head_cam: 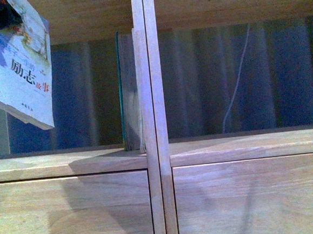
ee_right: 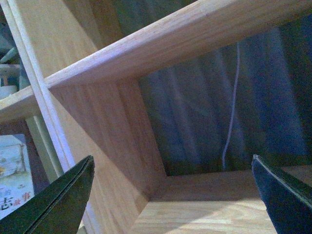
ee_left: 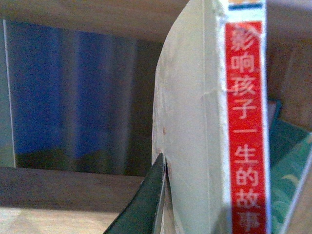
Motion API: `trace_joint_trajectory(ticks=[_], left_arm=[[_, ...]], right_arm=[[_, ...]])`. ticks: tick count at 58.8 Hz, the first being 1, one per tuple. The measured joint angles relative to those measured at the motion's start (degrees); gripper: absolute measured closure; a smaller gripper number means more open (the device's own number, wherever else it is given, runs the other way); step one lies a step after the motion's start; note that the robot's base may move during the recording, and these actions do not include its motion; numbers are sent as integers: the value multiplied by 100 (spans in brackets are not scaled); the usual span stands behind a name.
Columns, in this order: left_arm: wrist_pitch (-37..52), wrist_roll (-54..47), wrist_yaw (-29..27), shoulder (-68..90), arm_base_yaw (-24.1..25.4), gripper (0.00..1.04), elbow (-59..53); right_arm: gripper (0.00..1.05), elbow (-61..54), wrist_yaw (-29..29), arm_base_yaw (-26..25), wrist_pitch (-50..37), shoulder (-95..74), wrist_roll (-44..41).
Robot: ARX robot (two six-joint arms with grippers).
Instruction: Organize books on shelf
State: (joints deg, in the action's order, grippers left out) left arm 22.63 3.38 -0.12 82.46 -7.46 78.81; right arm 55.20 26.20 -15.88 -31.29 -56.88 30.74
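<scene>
The white paperback (head_cam: 17, 68) hangs tilted at the upper left of the front view, in front of the left compartment of the light-wood shelf (head_cam: 68, 163). My left gripper is shut on it; in the left wrist view one dark finger (ee_left: 146, 204) presses the pale cover beside the red printed spine (ee_left: 246, 126). The teal book (head_cam: 126, 92) stands upright against the central double divider (head_cam: 152, 117) and shows at the edge of the left wrist view (ee_left: 287, 170). My right gripper (ee_right: 173, 195) is open and empty, facing the right compartment (ee_right: 204, 214).
Drawer fronts (head_cam: 72, 213) lie below the shelf board. Behind the open back is a dark blue-grey curtain (head_cam: 283, 74) with a thin white cord (head_cam: 237, 78) hanging down. The upper shelf board (ee_right: 170, 44) crosses above my right gripper.
</scene>
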Motion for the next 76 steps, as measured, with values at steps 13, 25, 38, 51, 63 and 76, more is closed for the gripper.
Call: trace_joint_trajectory(ticks=[13, 25, 38, 51, 63, 76], left_arm=[[1215, -1628, -63, 1080, -291, 88, 402], [2177, -2424, 92, 2085, -326, 88, 682], [3318, -2393, 446, 2712, -243, 88, 841], [3718, -2044, 387, 3119, -249, 88, 1222], [3770, -1585, 184, 3462, -249, 88, 1537], [3654, -1174, 131, 3821, -304, 88, 1934]], right_arm=[[7, -2, 0, 0, 0, 0, -2], [7, -2, -2, 0, 0, 0, -2], [7, -2, -2, -2, 0, 0, -4], [7, -2, 0, 0, 0, 0, -7], [7, -2, 0, 0, 0, 0, -7], [7, -2, -2, 0, 0, 0, -9]])
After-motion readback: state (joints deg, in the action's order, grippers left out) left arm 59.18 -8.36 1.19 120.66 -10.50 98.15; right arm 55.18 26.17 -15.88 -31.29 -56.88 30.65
